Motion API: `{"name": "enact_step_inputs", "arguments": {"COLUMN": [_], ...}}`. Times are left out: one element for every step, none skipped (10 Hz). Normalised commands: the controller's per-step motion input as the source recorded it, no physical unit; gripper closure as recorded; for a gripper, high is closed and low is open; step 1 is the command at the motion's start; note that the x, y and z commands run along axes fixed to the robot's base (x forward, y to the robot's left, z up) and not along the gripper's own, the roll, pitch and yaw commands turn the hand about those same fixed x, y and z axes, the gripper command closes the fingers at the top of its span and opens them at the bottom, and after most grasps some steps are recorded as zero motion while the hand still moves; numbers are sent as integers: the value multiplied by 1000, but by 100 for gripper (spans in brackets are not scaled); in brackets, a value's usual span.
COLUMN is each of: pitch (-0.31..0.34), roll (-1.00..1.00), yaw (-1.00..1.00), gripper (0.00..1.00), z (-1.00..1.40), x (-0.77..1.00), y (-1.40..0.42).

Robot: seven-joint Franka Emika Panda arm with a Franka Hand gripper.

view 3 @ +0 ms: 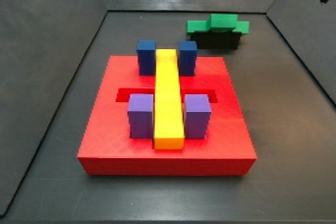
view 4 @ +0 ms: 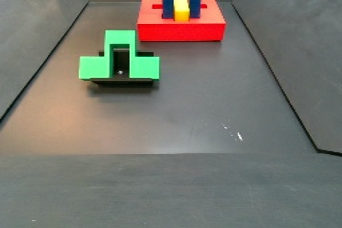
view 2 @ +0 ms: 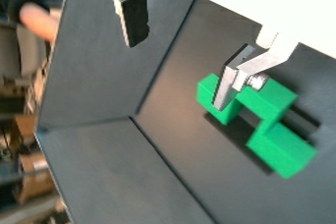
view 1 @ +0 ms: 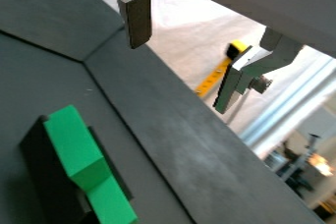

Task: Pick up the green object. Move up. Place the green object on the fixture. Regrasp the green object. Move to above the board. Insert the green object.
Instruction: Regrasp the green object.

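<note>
The green object (view 3: 217,25) (view 4: 118,62) is a bright green T-shaped block that rests on the dark fixture (view 3: 218,40) (view 4: 123,81), away from the board. In both wrist views my gripper (view 1: 187,51) (view 2: 187,49) hangs open well above the floor, with nothing between its silver fingers (view 1: 137,22) (view 2: 132,17). The green object (view 1: 85,159) (view 2: 262,120) lies below and off to one side of the jaws. The red board (view 3: 118,140) (view 4: 201,30) carries the long yellow bar (view 3: 167,95). The gripper does not show in the side view of the fixture.
Blue blocks (view 3: 147,56) and purple blocks (view 3: 141,115) flank the yellow bar on the board. Sloping dark walls (view 3: 59,61) (view 4: 287,62) enclose the floor on all sides. A strip of a yellow tape measure outside the walls shows between the fingers.
</note>
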Motion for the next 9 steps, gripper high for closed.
{"name": "enact_step_inputs", "arguments": {"pitch": [0,40,197,340,389,417,426,366,371], "roll": [-271,-94,106,514,566,674,560,126,0], "yaw": [854,569,360,83,0,-14,-134,-123,-117], "gripper": [0,0,0,0,0,0,0,0,0], "z": [-271,-217,-249,-323,-343,-309,-234,-240,-229], "x": [-11,0,137,106,97,149,189,57,17], "y": [0,0,0,-231,-283,-317,-274,-166,-91]}}
